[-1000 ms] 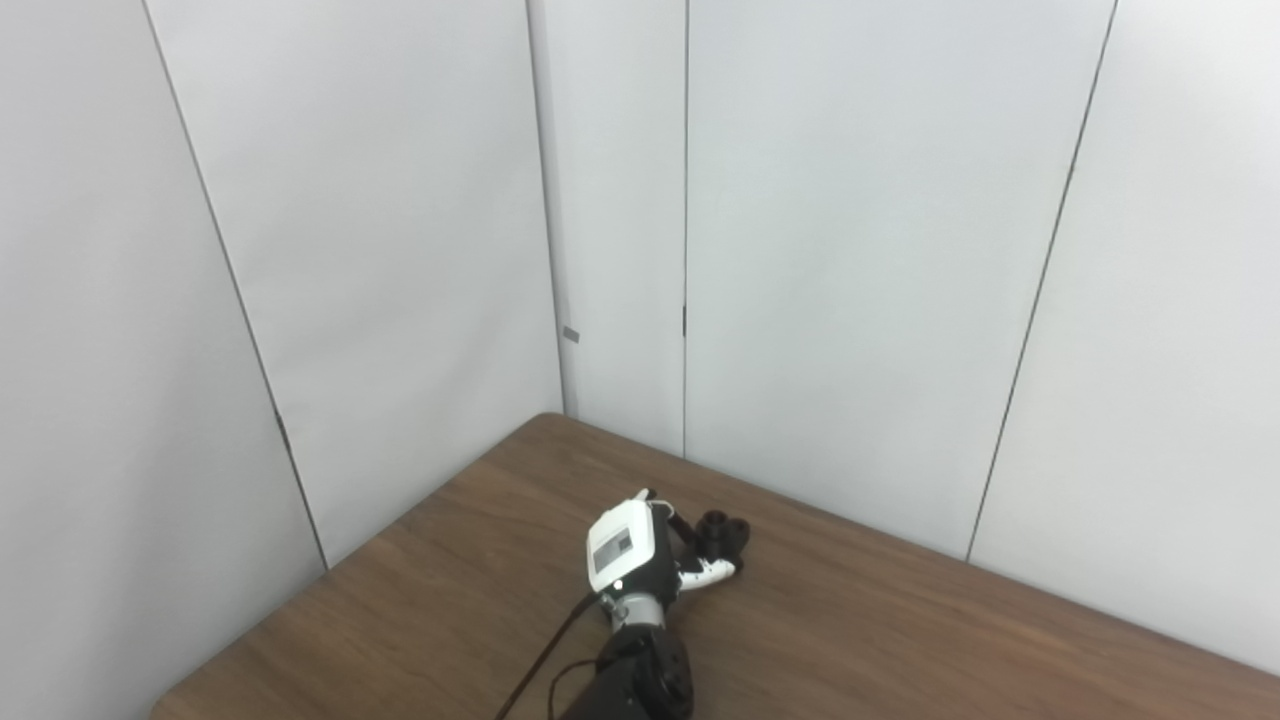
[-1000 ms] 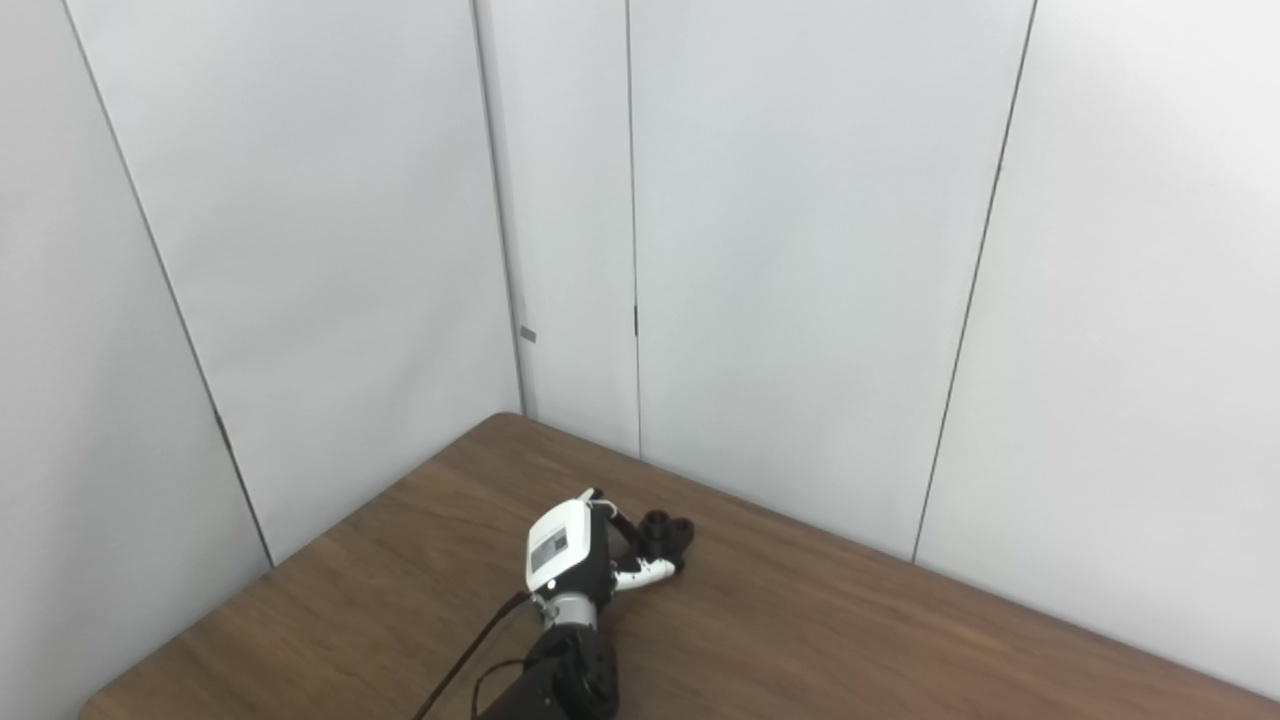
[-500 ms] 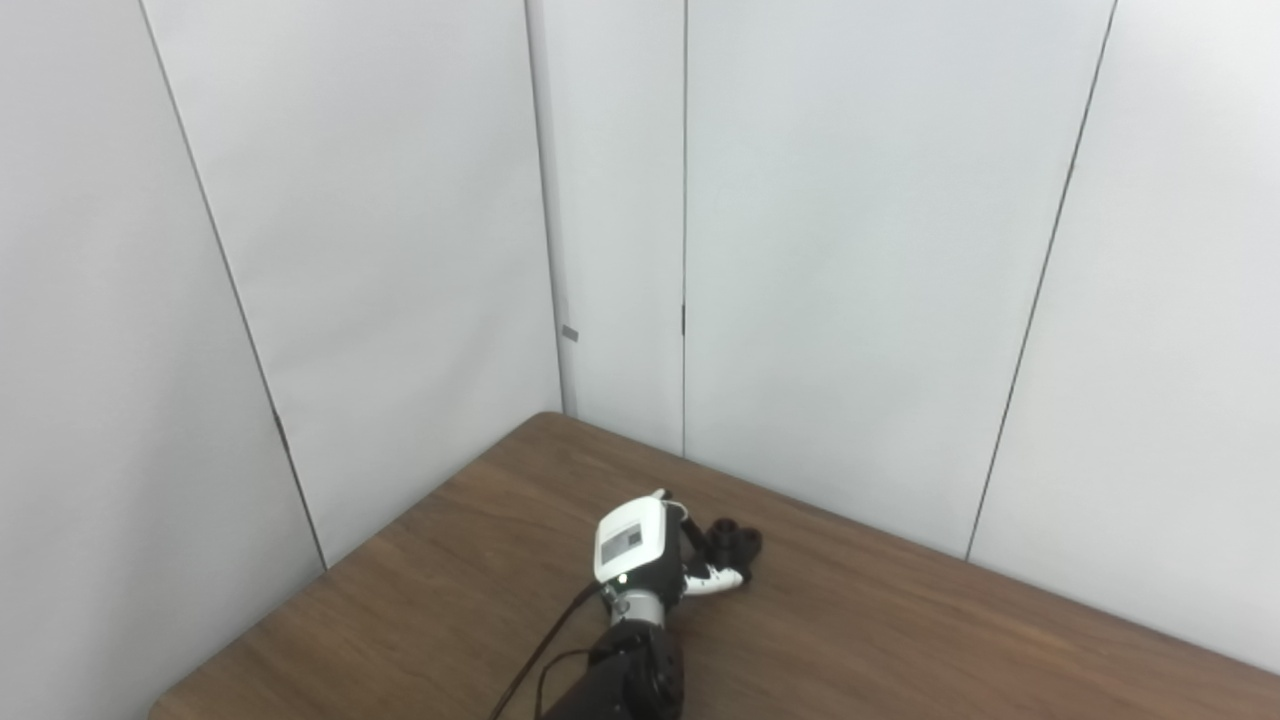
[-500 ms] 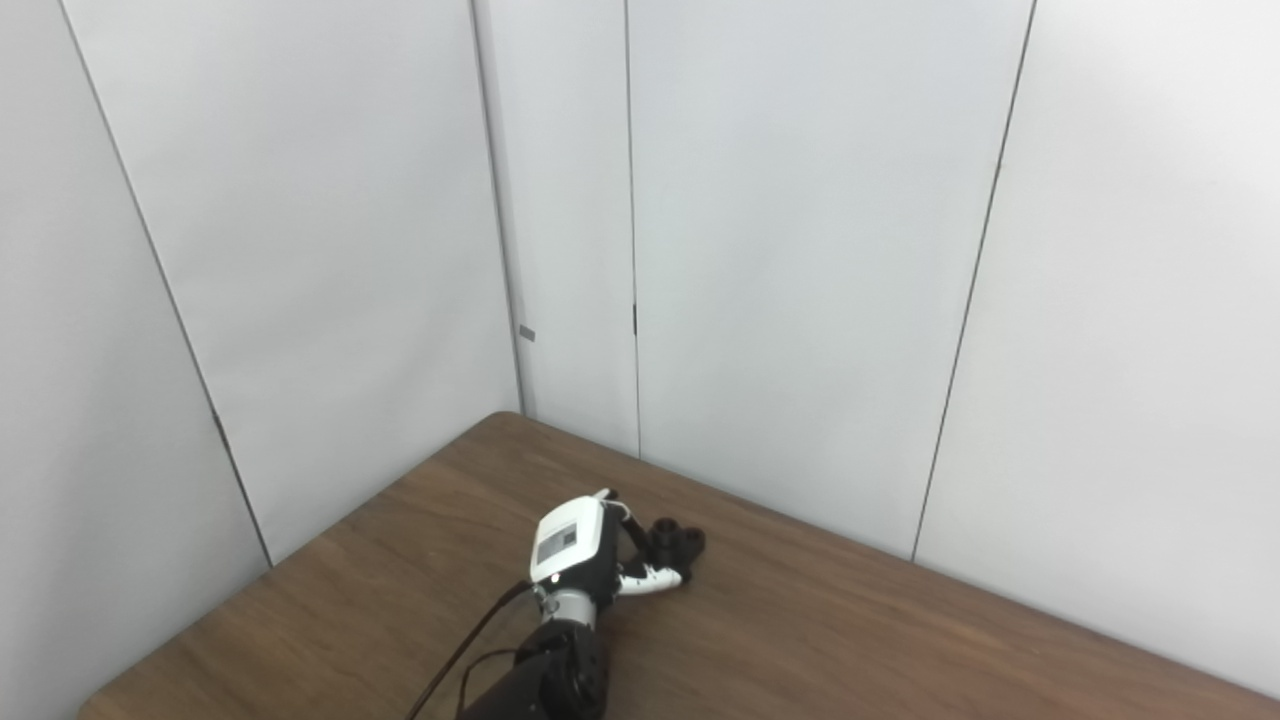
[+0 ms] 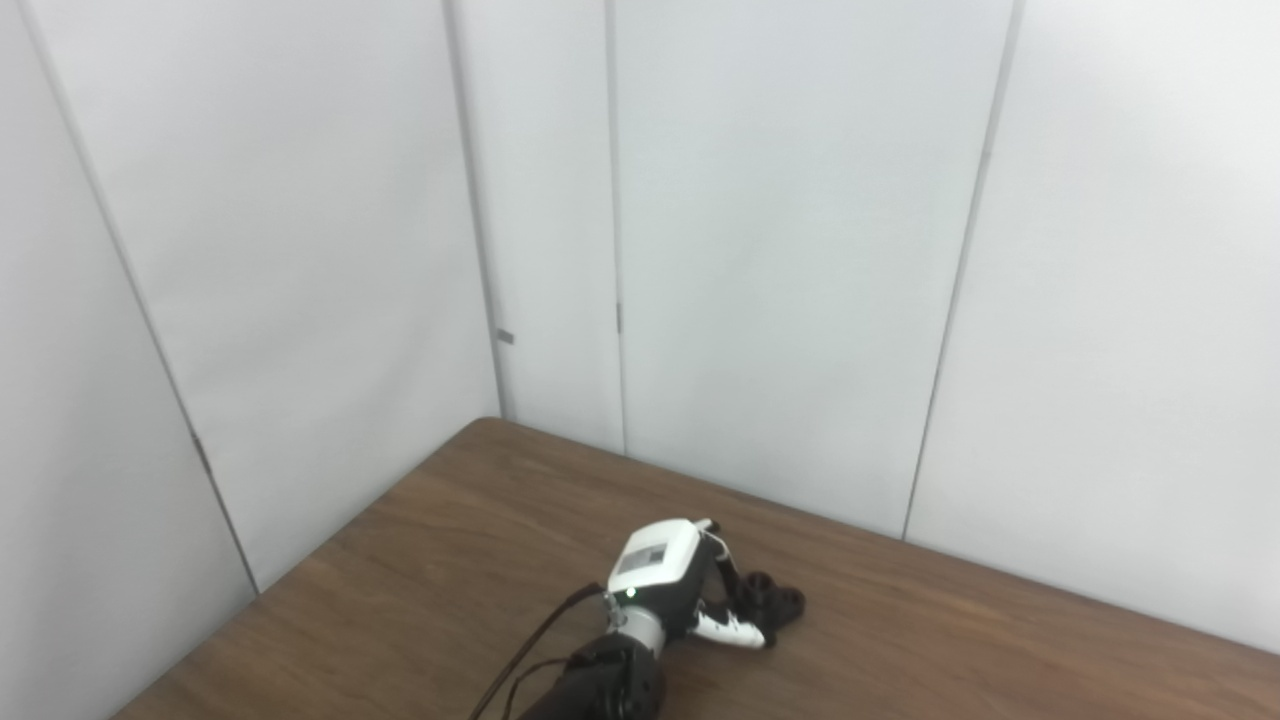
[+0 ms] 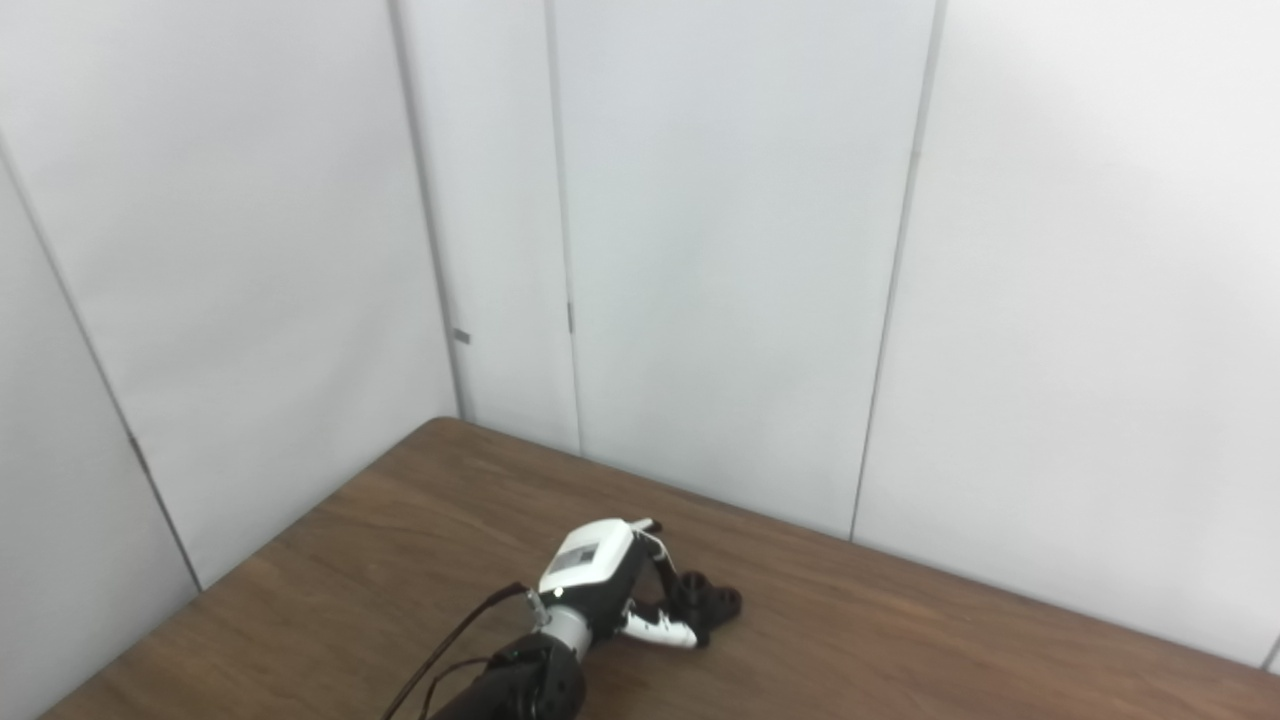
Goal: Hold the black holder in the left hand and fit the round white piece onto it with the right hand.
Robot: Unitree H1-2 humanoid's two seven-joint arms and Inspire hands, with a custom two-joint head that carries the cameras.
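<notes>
Left eye view: the opening step of the task, securing the black holder, is judged to be in hand. The left hand is shown low over the wooden table, its fingers curled around the holder and gripping it, though the palm side is hidden. The holder is held in the fingers and moves with the hand. Right eye view: the same left hand is seen against the black holder, with the white panels behind. Neither the right hand nor the round white piece is in view. The next move is judged to call for carrying the held holder to the right, after which the white piece must be brought in.
</notes>
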